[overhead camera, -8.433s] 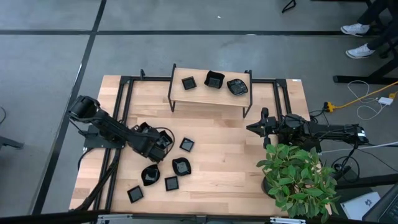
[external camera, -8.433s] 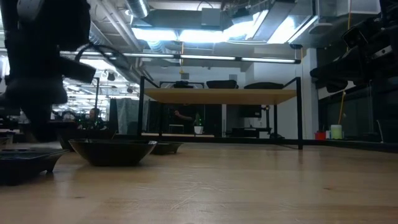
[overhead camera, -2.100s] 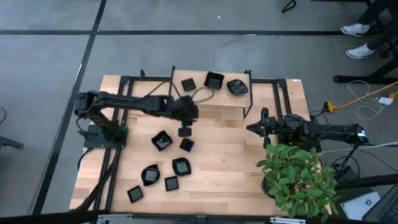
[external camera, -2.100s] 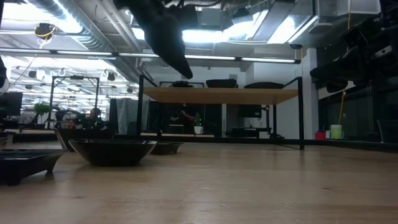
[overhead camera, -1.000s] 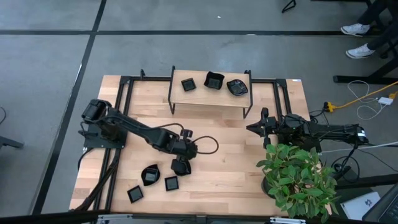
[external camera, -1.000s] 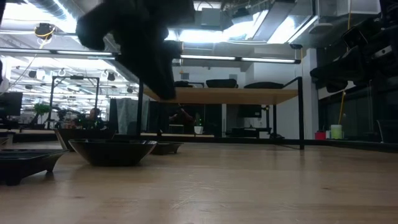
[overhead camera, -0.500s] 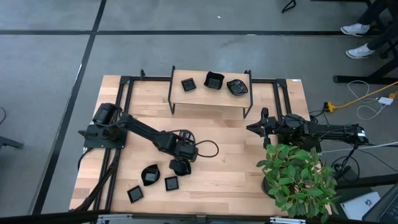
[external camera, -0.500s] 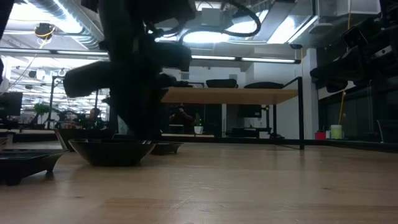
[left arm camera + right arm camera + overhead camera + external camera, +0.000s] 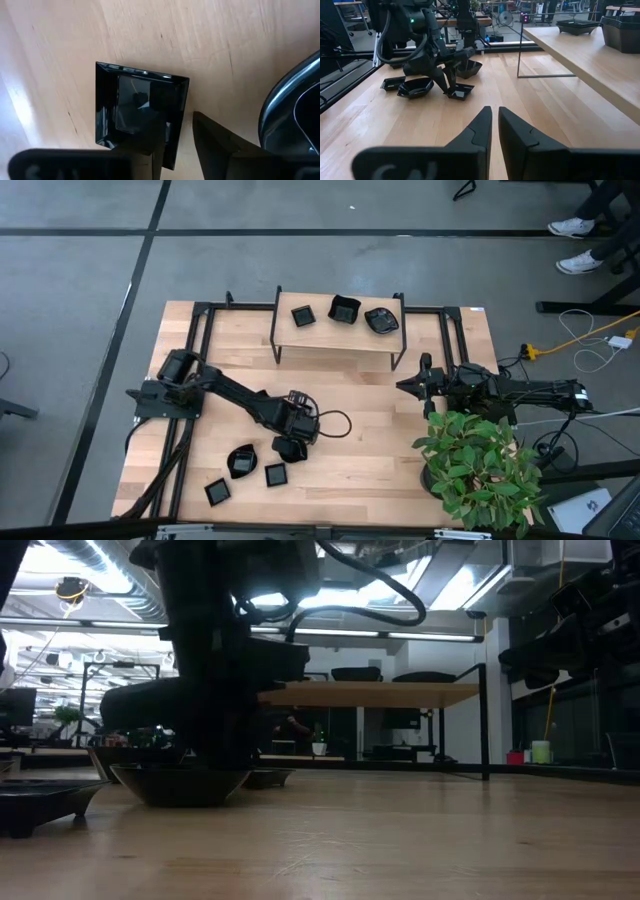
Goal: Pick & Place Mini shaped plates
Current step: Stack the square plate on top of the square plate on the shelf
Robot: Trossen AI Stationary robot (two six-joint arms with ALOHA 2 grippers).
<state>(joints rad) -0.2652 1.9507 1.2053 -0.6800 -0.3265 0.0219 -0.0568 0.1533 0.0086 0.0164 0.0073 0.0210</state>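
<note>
Several mini shaped plates lie near the table's front left, among them a rounded plate [image 9: 290, 448], a second rounded one [image 9: 241, 461] and a small square [image 9: 275, 474]. Three more sit on the raised shelf [image 9: 340, 337]. My left gripper [image 9: 297, 423] points steeply down over a square black plate [image 9: 130, 107], open. One finger [image 9: 150, 150] stands over the plate's hollow and the other [image 9: 215, 137] outside its rim. The arm hides this plate in the high view. My right gripper [image 9: 495, 117] waits shut at the table's right side, with nothing in it. My left gripper straddles one side wall [image 9: 179, 120] of the square plate, coming from above, one finger inside and one outside. Whether either finger touches the plate I cannot tell. The plate lies flat on the table.
A rounded plate [image 9: 295, 120] lies close beside the outer finger. A potted plant [image 9: 480, 465] stands at the front right. The shelf's black frame [image 9: 277, 330] and the black rails [image 9: 195, 340] stand at the back. Bare wood [image 9: 370, 440] lies between the arms.
My left gripper has come down toward the table over the square plate and has tipped more steeply downward, and has opened. The plates on the table have not moved.
</note>
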